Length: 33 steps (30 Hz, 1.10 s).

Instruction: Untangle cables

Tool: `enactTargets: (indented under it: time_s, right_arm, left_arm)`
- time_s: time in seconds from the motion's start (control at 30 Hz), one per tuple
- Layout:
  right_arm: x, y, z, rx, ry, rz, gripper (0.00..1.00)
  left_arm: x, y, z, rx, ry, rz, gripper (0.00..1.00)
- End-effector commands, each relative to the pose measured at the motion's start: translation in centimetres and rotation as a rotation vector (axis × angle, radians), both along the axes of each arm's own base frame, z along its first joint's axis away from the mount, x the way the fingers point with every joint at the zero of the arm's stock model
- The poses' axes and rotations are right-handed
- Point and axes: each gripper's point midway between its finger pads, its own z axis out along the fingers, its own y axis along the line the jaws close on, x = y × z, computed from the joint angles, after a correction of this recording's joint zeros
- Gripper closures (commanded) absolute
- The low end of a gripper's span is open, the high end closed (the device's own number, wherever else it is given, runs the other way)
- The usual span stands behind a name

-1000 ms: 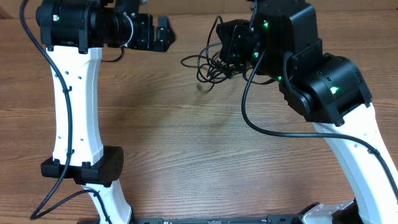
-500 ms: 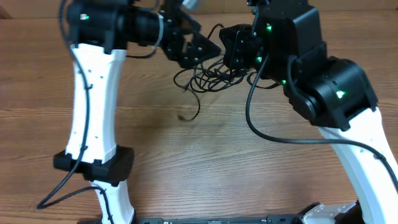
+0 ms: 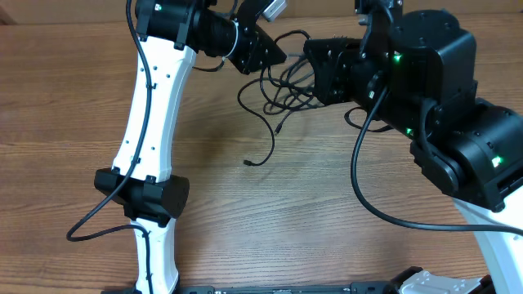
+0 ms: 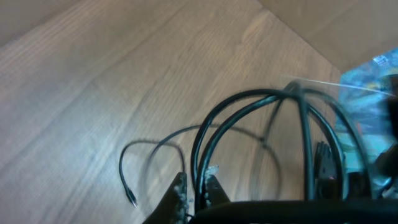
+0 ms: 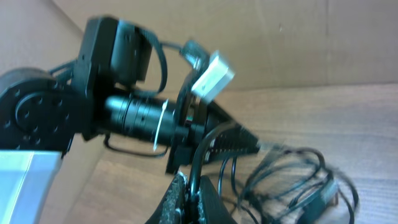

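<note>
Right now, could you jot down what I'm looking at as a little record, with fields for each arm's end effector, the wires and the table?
left end effector: shut on strands of the cables
right end effector: shut on the cables, facing the left one
cables: thin black tangle bunched between the two end effectors, at the far side of the table
loose strand: curves out of the tangle toward the near side, plug tip free
table: brown wood grain
</note>
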Motion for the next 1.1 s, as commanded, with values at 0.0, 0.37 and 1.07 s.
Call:
enactTargets:
  time_s: [0.0,0.37,1.07]
  right_arm:
    - [-1.4,0.2,2.0,0.042,-0.035,0.056,0.96]
    - [0.8,-8.4,-2.2,-0.134,0.084,-0.279,0.96]
    - [4.9,-3.2,-9.7,0.332,0.607,-0.452,0.55]
  left_arm:
    - [0.4,-1.0,0.2,0.013,-0.026,0.019,0.96]
    - [4.1,17.9,-2.0,0.585,0.024,0.902,0.96]
    - [1.0,10.2,5.7,-0.216,0.575,0.923,0.96]
